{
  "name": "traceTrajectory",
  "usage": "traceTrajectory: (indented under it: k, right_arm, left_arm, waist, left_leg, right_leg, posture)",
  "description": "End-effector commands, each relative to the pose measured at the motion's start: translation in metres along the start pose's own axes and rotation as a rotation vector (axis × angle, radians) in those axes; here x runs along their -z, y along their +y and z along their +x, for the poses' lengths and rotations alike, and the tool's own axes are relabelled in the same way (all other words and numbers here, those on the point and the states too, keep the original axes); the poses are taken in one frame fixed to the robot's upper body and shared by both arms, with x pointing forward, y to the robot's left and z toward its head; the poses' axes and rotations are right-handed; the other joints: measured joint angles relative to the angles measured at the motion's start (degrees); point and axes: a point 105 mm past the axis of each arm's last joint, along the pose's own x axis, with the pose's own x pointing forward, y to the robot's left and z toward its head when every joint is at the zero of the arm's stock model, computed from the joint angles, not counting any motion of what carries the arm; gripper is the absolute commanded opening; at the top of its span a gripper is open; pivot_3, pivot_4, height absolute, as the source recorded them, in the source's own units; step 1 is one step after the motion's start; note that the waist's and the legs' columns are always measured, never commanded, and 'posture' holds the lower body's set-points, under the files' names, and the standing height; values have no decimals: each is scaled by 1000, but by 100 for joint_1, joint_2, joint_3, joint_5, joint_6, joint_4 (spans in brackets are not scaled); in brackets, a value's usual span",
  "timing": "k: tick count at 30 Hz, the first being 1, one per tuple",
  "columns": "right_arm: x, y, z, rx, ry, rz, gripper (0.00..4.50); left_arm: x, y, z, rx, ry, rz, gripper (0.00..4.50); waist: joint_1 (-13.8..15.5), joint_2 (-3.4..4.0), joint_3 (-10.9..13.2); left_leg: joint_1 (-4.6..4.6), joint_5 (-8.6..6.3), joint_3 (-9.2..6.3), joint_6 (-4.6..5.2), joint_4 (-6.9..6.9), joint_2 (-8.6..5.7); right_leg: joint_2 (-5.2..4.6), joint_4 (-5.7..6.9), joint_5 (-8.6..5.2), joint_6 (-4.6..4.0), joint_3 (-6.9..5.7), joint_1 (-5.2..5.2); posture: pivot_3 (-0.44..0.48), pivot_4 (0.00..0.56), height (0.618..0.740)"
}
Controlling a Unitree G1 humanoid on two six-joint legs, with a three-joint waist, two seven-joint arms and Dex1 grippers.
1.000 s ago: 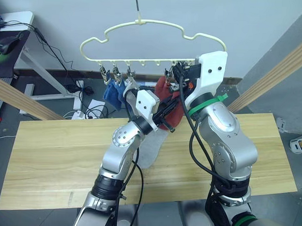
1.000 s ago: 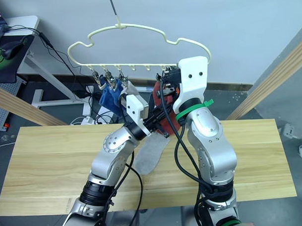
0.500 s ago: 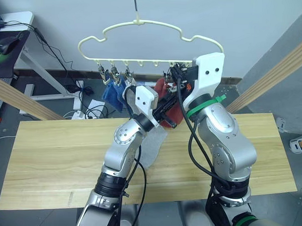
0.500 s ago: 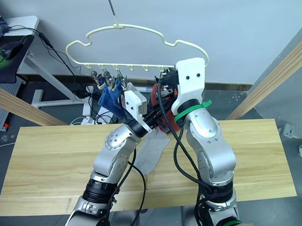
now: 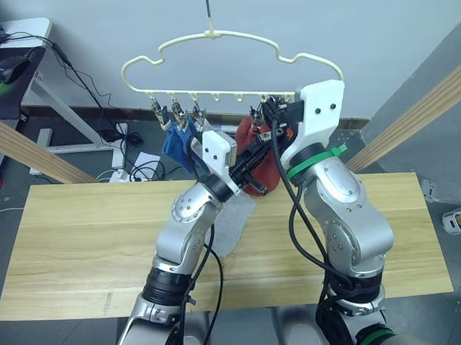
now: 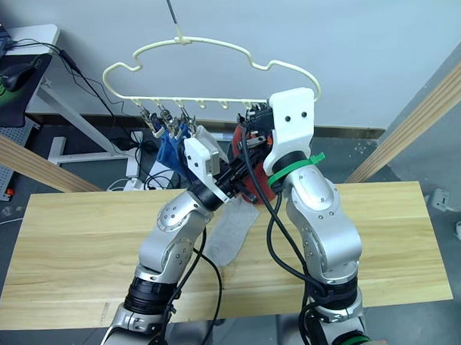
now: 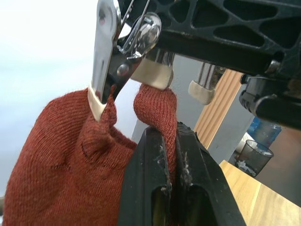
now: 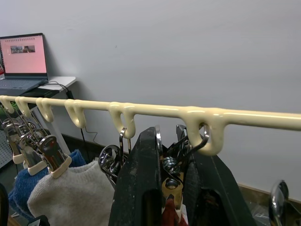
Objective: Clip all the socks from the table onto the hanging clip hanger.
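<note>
My left tool [image 7: 170, 155] is clenched on the cuff of a soft rust-red knit sock [image 7: 56, 155], lifting it to a metal clip [image 7: 110, 56] at the right end of the pale-yellow wire clip hanger [image 5: 233, 93]. My right tool [image 8: 171, 165] pinches that clip's handles up at the hanger bar. The sock looks light and floppy, so I judge the doubled cuff edge the best hold; a light grey sock [image 5: 225, 225] lies on the light wooden counter [image 5: 77, 235].
</note>
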Motion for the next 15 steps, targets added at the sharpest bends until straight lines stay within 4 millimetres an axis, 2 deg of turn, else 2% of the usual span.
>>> traceTrajectory:
  k: [1,15]
  right_arm:
    - [-16,5,-6,-15,-73,0,219]
    - [-12,6,-6,-18,-52,23,219]
  left_arm:
    - [-16,-11,3,26,-67,-10,0]
    - [-23,-15,12,11,-104,-41,0]
  waist:
    - [0,0,0]
    - [1,0,0]
  left_leg:
    - [0,0,0,0,0,0]
    - [0,0,-1,0,1,-1]
  right_leg:
    - [0,0,0,0,0,0]
    - [0,-1,0,0,-1,3]
  posture:
    - [-212,424,740]
    - [-209,427,740]
